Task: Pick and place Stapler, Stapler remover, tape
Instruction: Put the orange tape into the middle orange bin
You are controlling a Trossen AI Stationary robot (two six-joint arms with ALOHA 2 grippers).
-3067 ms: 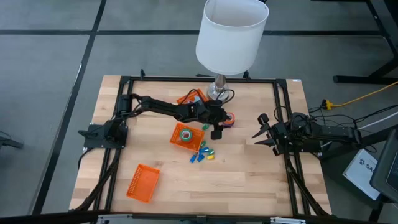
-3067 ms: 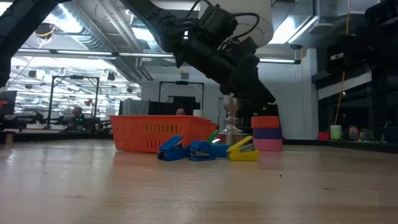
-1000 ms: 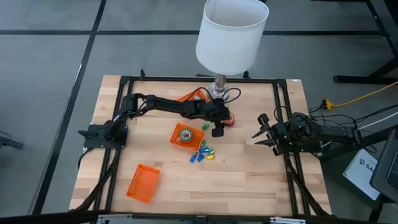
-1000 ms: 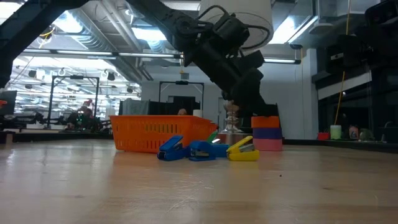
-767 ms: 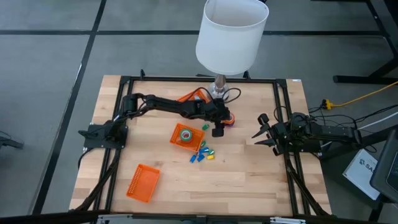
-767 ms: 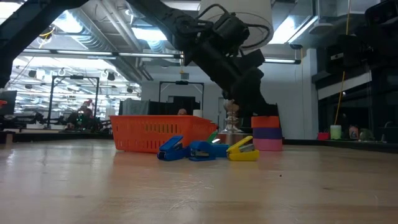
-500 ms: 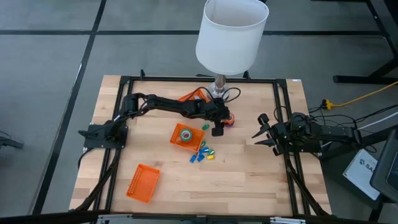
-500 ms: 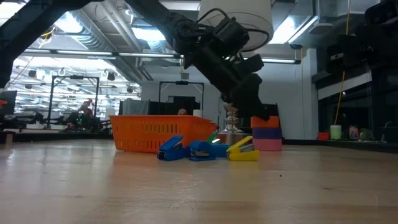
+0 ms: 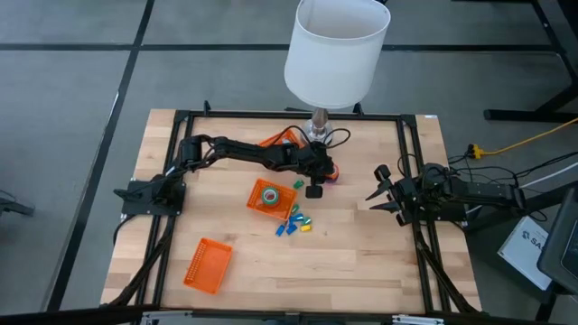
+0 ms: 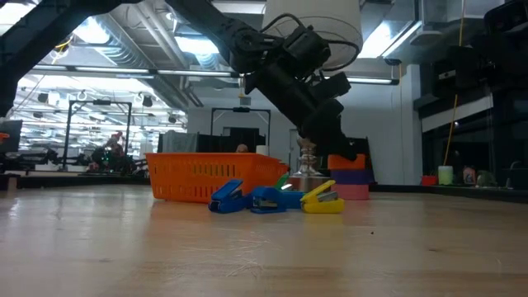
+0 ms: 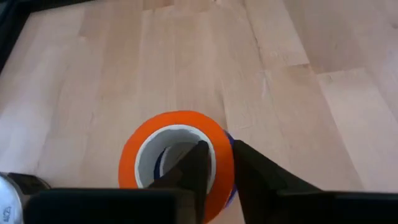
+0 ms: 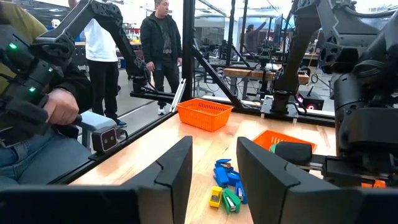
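A stack of tape rolls stands near the lamp base: an orange roll on top, a purple roll under it and a pink roll on the table. My left gripper reaches over from the left and is shut on the orange roll. My right gripper waits open and empty at the table's right edge. Small blue, green and yellow staplers lie in a heap on the table. A green tape roll lies in an orange basket. My left gripper pinches the orange roll's wall, with one finger inside the hollow centre and the other finger outside. The fingers come slanting down from above on the left. The roll sits a little tilted on the purple roll below it.
A tall lamp with a white shade stands at the far edge, its base just behind the stack. A second orange basket lies near the front left, and a third lies at the far side. People stand beyond the table.
My left gripper has come down a little onto the top of the tape stack. The orange roll has shifted slightly sideways and tipped on the purple roll, which has also shifted slightly with the pink one.
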